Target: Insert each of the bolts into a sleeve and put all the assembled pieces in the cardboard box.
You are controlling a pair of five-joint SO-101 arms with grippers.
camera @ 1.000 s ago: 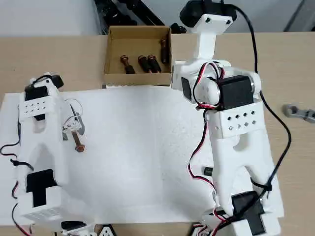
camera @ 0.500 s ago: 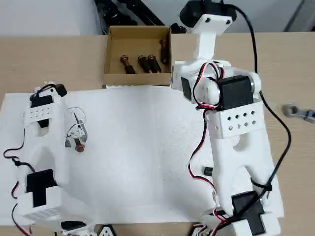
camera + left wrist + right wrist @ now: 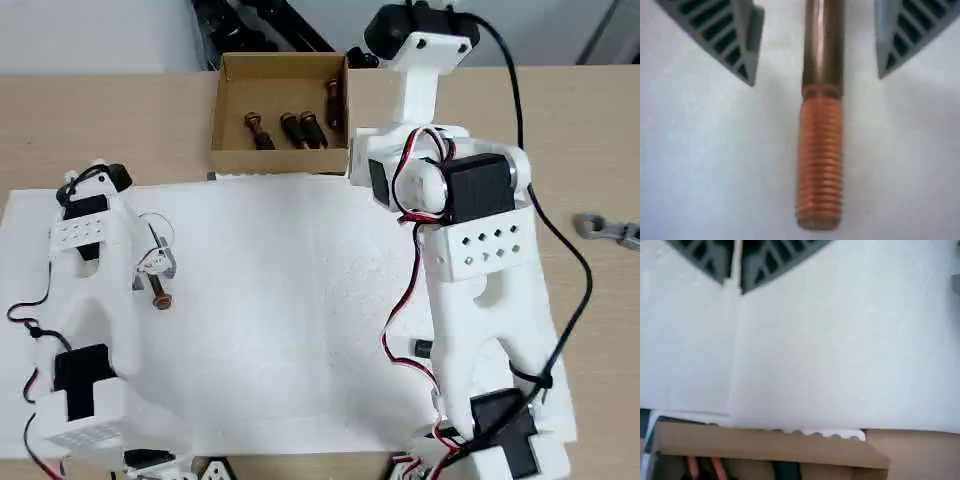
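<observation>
Bolt point(image 3: 159, 291) lies on foam point(image 3: 270, 300), left of centre in high view, long axis near up-down of frame, slightly tilted. Left wrist view adds: threaded copper end juts past left gripper point(image 3: 816, 79), whose fingers stand apart, flanking the shank, clear of it. On right gripper point(image 3: 735, 285) fingers together, over foam near box point(image 3: 765, 450)

One cardboard box point(image 3: 275, 160); four pieces point(image 3: 257, 130) point(image 3: 291, 128) point(image 3: 312, 128) point(image 3: 333, 100) inside; one loose bolt point(image 3: 160, 295).

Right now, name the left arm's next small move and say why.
Probably close the left tool on the bolt. The bolt lies on the foam between the open fingers, and neither finger touches it.
</observation>
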